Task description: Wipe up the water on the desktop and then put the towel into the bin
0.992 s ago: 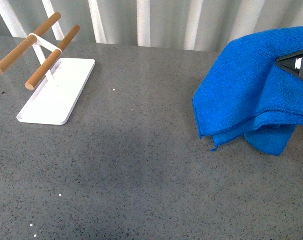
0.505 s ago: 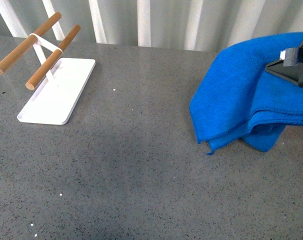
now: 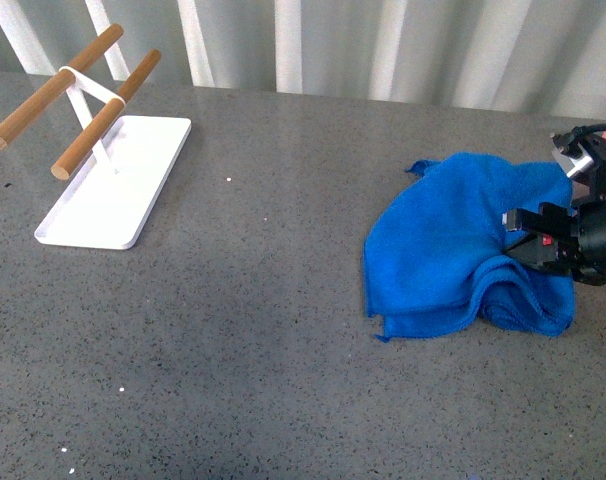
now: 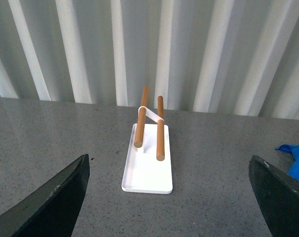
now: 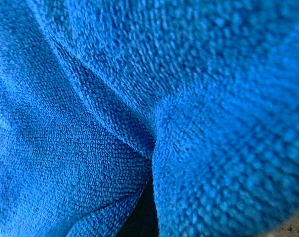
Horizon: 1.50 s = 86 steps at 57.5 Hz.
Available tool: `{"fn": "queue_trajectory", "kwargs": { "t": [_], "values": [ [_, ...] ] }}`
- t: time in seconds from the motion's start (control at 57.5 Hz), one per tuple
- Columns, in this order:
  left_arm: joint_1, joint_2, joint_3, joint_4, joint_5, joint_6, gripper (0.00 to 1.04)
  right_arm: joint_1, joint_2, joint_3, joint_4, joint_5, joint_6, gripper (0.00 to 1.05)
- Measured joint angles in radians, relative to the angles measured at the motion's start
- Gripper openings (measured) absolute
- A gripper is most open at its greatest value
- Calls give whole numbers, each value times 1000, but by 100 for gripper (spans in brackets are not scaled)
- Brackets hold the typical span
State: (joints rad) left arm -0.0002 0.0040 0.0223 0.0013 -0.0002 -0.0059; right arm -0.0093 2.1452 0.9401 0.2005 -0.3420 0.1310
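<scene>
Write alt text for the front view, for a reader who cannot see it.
A crumpled blue towel lies on the right of a speckled dark-grey desktop, with the robot's black right hand at its right edge, gripping its folds. At far left stands a white rack with two wooden bars, apart from the towel.

The towel (image 3: 448, 245) lies on the desktop (image 3: 263, 340), over on the right side, about midway between near and far. The right gripper (image 3: 531, 235) sits at the towel's right edge and touches it. The rack (image 3: 113, 190) stands on the desktop at the far left, well apart from the towel. Its two bars (image 3: 101, 112) sit above its flat base. A wall (image 3: 333, 45) stands behind the desktop's far edge.
</scene>
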Motion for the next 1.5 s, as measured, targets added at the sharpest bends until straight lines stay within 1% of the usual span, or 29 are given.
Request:
{"fn": "queue_trajectory", "kwargs": {
  "t": [0.244, 0.365, 0.435, 0.713, 0.8, 0.905, 1.009, 1.114, 1.2, 1.287, 1.357, 1.461, 1.496],
  "values": [
    [0, 0, 0, 0, 0, 0, 98, -27, 43, 23, 18, 1, -35, 3],
    [0, 0, 0, 0, 0, 0, 98, -33, 51, 49, 5, 24, -64, 3],
    [0, 0, 0, 0, 0, 0, 98, -34, 58, 72, -6, 48, -82, 3],
    [0, 0, 0, 0, 0, 0, 98, -29, 130, 264, -63, 222, -153, 3],
    [0, 0, 0, 0, 0, 0, 98, -14, 173, 343, -60, 240, -149, 3],
    [0, 0, 0, 0, 0, 0, 98, 17, 236, 456, -64, 224, -134, 3],
    [0, 0, 0, 0, 0, 0, 98, 53, 287, 565, -115, 196, -121, 3],
    [0, 0, 0, 0, 0, 0, 98, 109, 340, 677, -180, 119, -100, 3],
    [0, 0, 0, 0, 0, 0, 98, 164, 364, 732, -225, 81, -100, 3],
    [0, 0, 0, 0, 0, 0, 98, 221, 365, 738, -252, 48, -105, 3],
    [0, 0, 0, 0, 0, 0, 98, 266, 355, 718, -268, 42, -123, 3],
    [0, 0, 0, 0, 0, 0, 98, 305, 312, 655, -290, 30, -182, 3],
    [0, 0, 0, 0, 0, 0, 98, 318, 278, 599, -298, 23, -228, 3]
  ]
}}
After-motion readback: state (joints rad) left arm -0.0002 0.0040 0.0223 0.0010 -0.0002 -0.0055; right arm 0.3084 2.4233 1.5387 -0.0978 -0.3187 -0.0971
